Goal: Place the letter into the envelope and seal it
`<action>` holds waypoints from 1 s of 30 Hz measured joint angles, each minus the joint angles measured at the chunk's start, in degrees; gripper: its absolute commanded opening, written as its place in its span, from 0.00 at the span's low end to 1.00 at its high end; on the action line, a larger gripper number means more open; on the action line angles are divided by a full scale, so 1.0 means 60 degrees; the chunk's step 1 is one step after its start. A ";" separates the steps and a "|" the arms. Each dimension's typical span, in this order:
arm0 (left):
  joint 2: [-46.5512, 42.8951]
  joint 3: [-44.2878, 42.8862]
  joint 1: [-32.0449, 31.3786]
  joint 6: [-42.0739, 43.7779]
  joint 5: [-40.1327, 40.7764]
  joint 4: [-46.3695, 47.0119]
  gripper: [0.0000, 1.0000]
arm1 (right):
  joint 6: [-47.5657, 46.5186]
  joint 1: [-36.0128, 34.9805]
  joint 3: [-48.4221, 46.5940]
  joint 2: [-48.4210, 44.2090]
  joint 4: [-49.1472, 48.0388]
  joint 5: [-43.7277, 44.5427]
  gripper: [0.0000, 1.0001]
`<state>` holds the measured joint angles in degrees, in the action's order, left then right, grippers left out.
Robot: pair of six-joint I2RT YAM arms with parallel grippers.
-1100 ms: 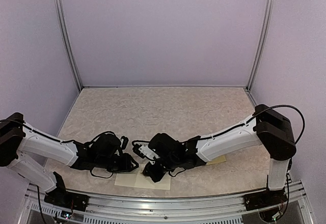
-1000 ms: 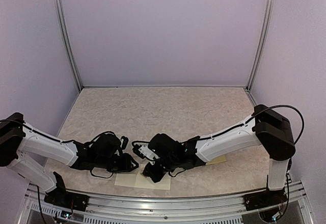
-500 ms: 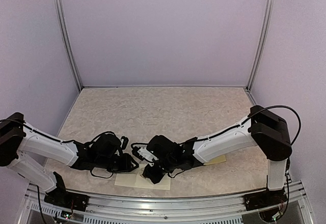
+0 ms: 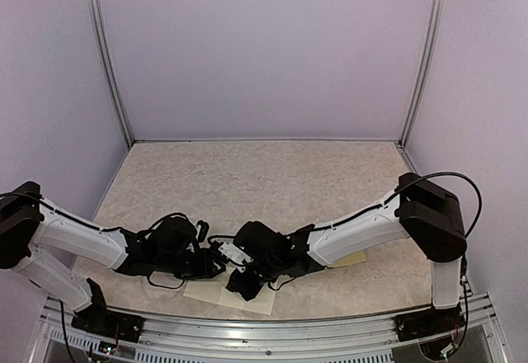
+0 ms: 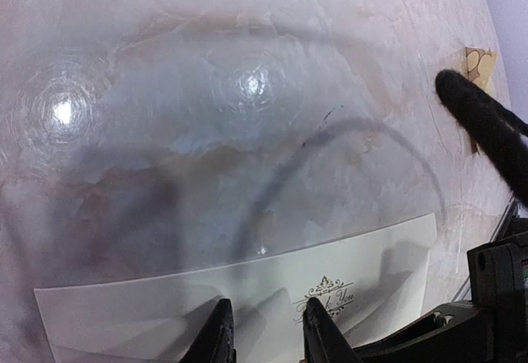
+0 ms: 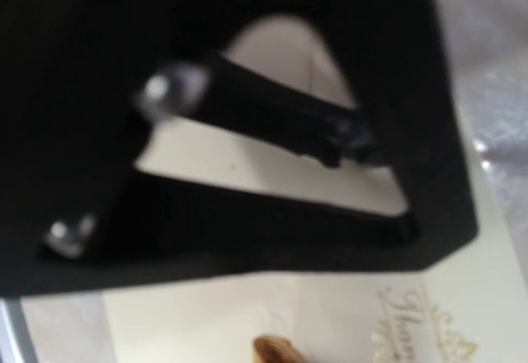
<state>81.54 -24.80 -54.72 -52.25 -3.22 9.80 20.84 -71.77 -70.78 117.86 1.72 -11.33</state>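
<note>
Over the last second our right arm slid a bit left and nearer, and the envelope [image 5: 165,313] got nudged slightly askew. We'd guess we're sticking a brown sticker onto the envelope, with sealing not done yet. The envelope lies at the table's near edge, between the arms. The right claw [image 4: 239,284] is closed tight over its right half. The left claw [image 5: 266,307] is slightly apart with nothing between, just beside the printing.
</note>
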 measured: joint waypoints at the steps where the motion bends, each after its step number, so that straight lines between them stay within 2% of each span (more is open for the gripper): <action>1: 0.0004 0.0000 0.0000 0.0000 -0.0004 0.0004 0.27 | 0.0000 0.0000 0.0000 0.0007 -0.0022 -0.0047 0.00; 3: 0.0004 0.0000 0.0000 0.0000 -0.0007 0.0004 0.27 | 0.0036 0.0000 0.0000 0.0007 -0.0040 -0.0124 0.00; 9: 0.0004 0.0000 -0.0004 0.0000 -0.0004 0.0004 0.27 | 0.0251 0.0000 0.0055 0.0000 -0.0124 -0.0437 0.18; 19: 0.0000 0.0000 -0.0022 0.0000 0.0004 0.0011 0.27 | 0.0499 -0.0022 0.0725 -0.0907 -0.0652 -0.0918 0.55; 23: -0.0026 0.0000 -0.0084 0.0058 0.0007 0.0076 0.28 | 0.0623 -0.0018 0.1078 -0.1668 -0.0889 -0.0911 0.61; 30: 0.0175 -0.0084 -0.0204 0.0419 0.0004 0.0517 0.28 | 0.0838 0.0098 0.1989 -0.2907 -0.1231 -0.0703 0.63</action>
<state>82.59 -25.30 -55.94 -49.74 -3.20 12.91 25.87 -71.18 -58.85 100.42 -5.67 -15.55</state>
